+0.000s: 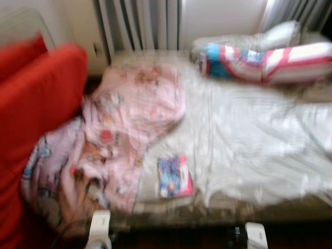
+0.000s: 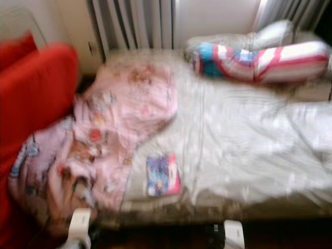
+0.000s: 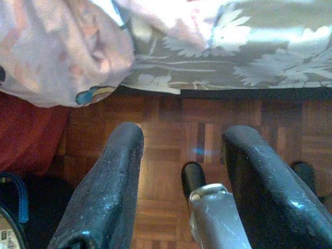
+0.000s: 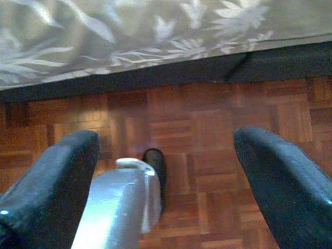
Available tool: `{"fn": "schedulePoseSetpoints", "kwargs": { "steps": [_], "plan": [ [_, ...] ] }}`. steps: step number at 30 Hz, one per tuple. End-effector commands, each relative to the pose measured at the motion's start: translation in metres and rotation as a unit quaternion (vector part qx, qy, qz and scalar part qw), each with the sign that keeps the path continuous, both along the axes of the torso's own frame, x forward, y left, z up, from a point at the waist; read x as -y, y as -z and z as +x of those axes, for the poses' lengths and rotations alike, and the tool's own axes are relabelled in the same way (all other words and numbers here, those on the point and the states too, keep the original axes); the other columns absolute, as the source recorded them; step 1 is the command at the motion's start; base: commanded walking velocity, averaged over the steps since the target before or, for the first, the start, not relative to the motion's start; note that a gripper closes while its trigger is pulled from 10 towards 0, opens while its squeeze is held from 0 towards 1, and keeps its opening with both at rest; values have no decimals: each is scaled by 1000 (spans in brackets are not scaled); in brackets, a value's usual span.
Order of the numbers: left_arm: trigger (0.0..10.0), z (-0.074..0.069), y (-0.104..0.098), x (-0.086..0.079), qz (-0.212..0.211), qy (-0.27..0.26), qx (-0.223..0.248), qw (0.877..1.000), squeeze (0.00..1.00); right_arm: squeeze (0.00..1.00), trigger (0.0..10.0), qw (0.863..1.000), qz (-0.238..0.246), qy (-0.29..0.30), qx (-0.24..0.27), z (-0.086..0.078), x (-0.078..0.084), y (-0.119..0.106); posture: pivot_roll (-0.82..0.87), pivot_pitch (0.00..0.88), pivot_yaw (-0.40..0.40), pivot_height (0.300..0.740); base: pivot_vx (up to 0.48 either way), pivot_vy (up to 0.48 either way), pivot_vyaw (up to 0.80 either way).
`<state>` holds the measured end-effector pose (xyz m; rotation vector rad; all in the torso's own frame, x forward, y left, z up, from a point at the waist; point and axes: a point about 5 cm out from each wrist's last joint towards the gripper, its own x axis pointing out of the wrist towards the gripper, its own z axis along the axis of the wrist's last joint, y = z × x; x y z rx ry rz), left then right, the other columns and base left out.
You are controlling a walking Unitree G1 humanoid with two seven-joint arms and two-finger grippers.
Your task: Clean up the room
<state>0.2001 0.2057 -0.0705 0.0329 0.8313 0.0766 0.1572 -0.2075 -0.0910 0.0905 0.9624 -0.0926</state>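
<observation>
A bed [image 1: 249, 140] with a crumpled white sheet lies before me, blurred by camera motion. A pink patterned blanket [image 1: 124, 124] is bunched over its left side and hangs off the front edge. A small blue and pink book [image 1: 174, 176] lies flat near the front edge of the mattress. A striped red, white and blue pillow [image 1: 264, 62] rests at the back right. My left gripper [image 3: 179, 171] hangs open above the parquet floor by the bed's edge. My right gripper [image 4: 166, 171] is also open over the floor, with nothing between its fingers.
A red cushioned chair or sofa [image 1: 31, 114] stands close on the left, touching the blanket. Grey curtains line the wall behind the bed. Parquet floor [image 4: 207, 135] runs under the bed's leaf-patterned skirt [image 4: 129, 36].
</observation>
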Motion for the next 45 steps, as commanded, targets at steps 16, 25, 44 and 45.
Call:
{"fn": "schedulePoseSetpoints", "kwargs": {
  "steps": [16,25,44,45],
  "plan": [
    [10000,-2,3,6,-8,4,-8,1000,0,0,10000,1000,-10,-1,-9,-5,5,1,-63,18,-8,740,0,-317,0],
    [10000,-2,3,7,-10,4,-8,1000,0,0,10000,1000,-9,-3,-8,-5,5,1,-69,6,-5,740,0,-319,0],
    [10000,-4,4,8,-12,5,-10,1000,0,0,10000,1000,-12,-6,-10,-6,5,2,-81,0,-3,740,0,-318,0],
    [10000,-4,4,8,-12,5,-11,1000,0,0,10000,1000,-11,-7,-10,-6,5,2,-83,0,-2,740,0,-315,0]
  ]
}}
